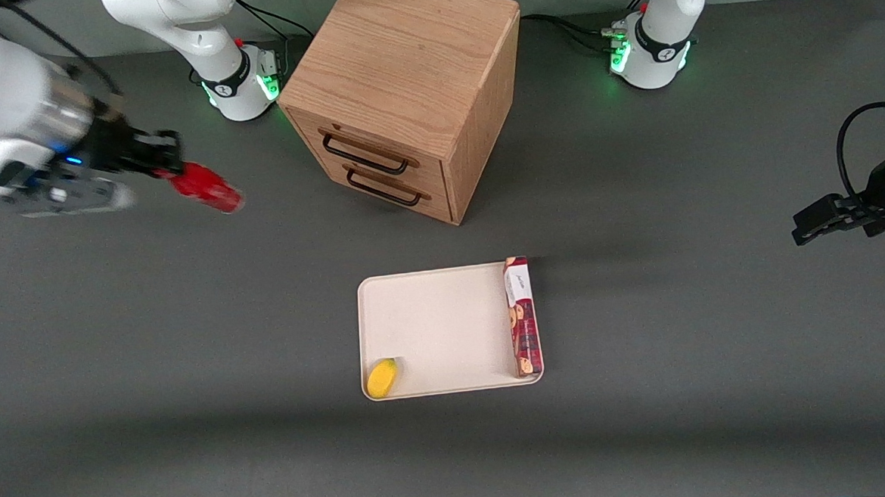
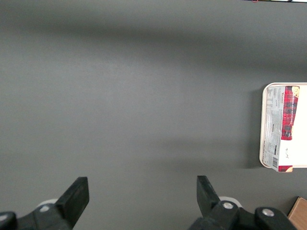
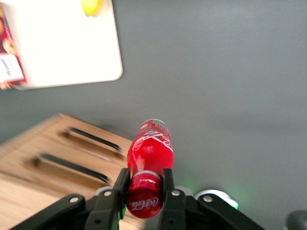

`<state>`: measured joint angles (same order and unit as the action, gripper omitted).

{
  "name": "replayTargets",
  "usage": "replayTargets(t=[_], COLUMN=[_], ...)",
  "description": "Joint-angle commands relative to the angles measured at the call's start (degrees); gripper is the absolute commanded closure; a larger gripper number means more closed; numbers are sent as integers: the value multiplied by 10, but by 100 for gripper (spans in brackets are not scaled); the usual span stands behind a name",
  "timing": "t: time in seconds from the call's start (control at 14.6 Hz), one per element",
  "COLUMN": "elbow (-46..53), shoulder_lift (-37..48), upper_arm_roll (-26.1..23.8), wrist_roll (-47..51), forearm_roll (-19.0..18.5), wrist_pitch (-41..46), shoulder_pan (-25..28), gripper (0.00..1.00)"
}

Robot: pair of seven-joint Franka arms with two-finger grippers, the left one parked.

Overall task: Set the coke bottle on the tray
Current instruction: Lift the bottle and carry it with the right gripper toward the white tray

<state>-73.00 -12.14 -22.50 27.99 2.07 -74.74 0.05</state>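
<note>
Sitting nearest the front camera: tray point(image 1: 447, 331), flat on the dark table point(image 1: 684, 387), well apart from everything held aloft. Resting in its near corner, a small yellow piece point(image 1: 382, 378); lying along the rim at the parked arm's end, a long dark-red cookie box point(image 1: 522, 316). Farther from the camera than the tray, a wooden cabinet point(image 1: 404, 91) with 2 drawers, each with a dark handle. Toward the working arm's end of the table, raised off the surface, gripper point(image 1: 159, 159) clamped narrowly on the coke bottle point(image 1: 206, 188), fingers point(image 3: 169, 199) pinching the red cap. Bottle tilted, base pointing away from the gripper, nowhere near the tray.
</note>
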Motion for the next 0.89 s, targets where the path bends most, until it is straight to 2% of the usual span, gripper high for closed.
replayTargets(t=[0.0,0.14,0.27,0.41,0.69,0.82], elbow=[5,-43,-81,-89,-122,-127], shoulder_lift=[-63,-89,-113,-148,-197,-223], upper_arm_roll=[-51,-71,-82,-84,-115,-120], wrist_roll=[117,182,206,243,326,355], forearm_roll=[7,-8,-53,-77,-171,-202], wrist_pitch=[-82,-177,-245,-291,-369,-396], shoulder_pan=[2,8,14,19,22,28], gripper=[99,99,99,99,98,98])
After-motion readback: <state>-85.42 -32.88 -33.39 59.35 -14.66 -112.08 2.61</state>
